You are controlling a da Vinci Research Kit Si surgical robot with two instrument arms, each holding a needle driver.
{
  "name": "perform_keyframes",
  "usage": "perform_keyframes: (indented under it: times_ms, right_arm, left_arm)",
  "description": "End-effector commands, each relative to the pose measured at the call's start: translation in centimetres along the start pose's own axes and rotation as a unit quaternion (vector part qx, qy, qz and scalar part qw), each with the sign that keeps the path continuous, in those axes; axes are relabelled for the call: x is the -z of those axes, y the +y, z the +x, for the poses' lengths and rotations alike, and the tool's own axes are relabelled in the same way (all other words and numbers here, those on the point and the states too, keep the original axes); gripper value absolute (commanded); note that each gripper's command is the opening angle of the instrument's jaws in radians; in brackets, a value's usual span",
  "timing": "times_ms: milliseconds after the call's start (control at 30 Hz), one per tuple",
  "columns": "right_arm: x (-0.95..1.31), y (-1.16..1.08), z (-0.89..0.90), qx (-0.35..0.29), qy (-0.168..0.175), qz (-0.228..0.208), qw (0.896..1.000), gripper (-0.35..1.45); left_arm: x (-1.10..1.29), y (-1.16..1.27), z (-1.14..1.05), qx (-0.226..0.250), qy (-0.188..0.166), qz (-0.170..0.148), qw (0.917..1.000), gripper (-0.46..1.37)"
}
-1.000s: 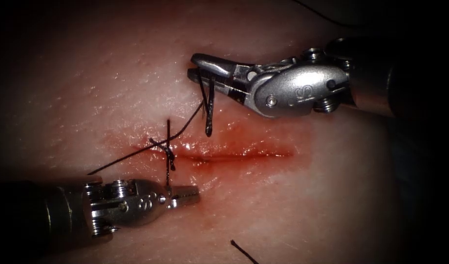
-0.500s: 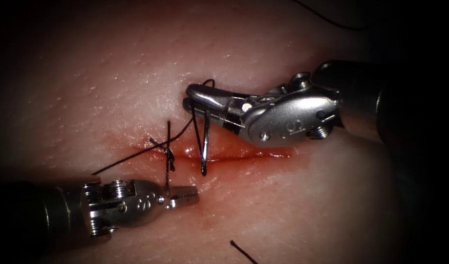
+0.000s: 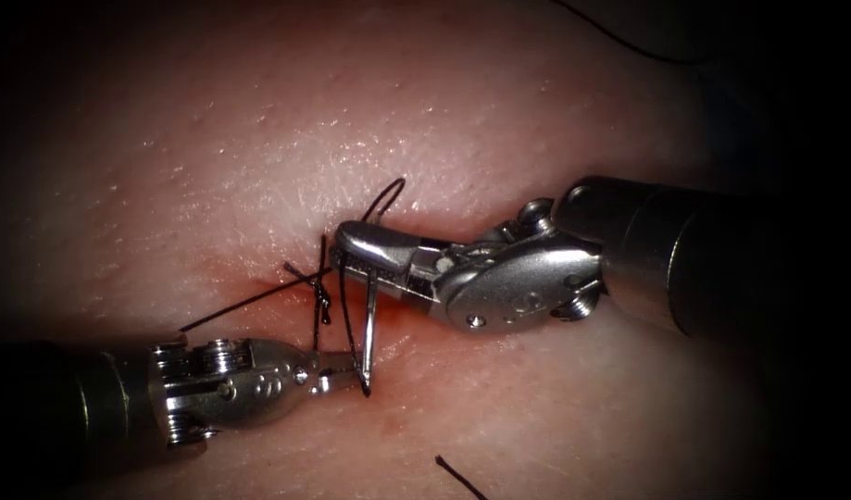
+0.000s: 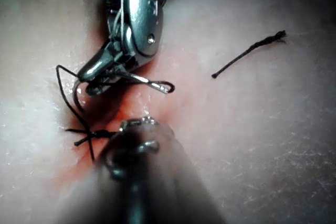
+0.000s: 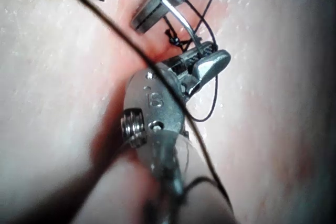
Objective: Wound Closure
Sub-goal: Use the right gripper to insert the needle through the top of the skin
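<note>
1. over the cut (image 3: 462, 294) in the tissue (image 3: 258, 120), just right of the finished knot (image 3: 323, 294), the right tool (image 3: 351, 252) has its jaws clamped on the needle (image 3: 368, 329) partway along, so the thread end hangs toward the near side with the point on the other side of the jaws.
2. compared with a second ago, that tool has come down and leftward, carrying the needle from the far side across the cut.
3. on the near side, the needle's thread end now lies at the tip of the left tool (image 3: 356, 373); i cannot tell whether the point has entered the tissue.
4. the left tool's jaws look nearly closed with nothing seen between them; it sits low, apparently to meet the needle.
5. the thread (image 3: 386, 196) loops slack beyond the right jaws, and a cut end of thread (image 3: 462, 477) lies apart on the near side.
</note>
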Motion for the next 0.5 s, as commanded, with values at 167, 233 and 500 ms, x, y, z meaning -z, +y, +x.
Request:
perform_keyframes:
  times_ms: [167,233,500]
  right_arm:
    - [0.11,-0.12,-0.12,-0.026,-0.021,-0.009,0.999,-0.35]
    - [0.13,-0.15,-0.15,-0.033,-0.025,-0.011,0.999,-0.35]
    - [0.10,-0.33,-0.22,-0.054,-0.033,-0.001,0.998,-0.35]
  left_arm:
    - [0.02,0.00,0.00,0.000,0.000,-0.005,1.0000,-0.35]
    - [0.02,0.00,-0.01,0.000,0.000,-0.005,1.0000,-0.35]
    - [0.02,0.00,-0.01,0.000,0.000,-0.005,1.0000,-0.35]
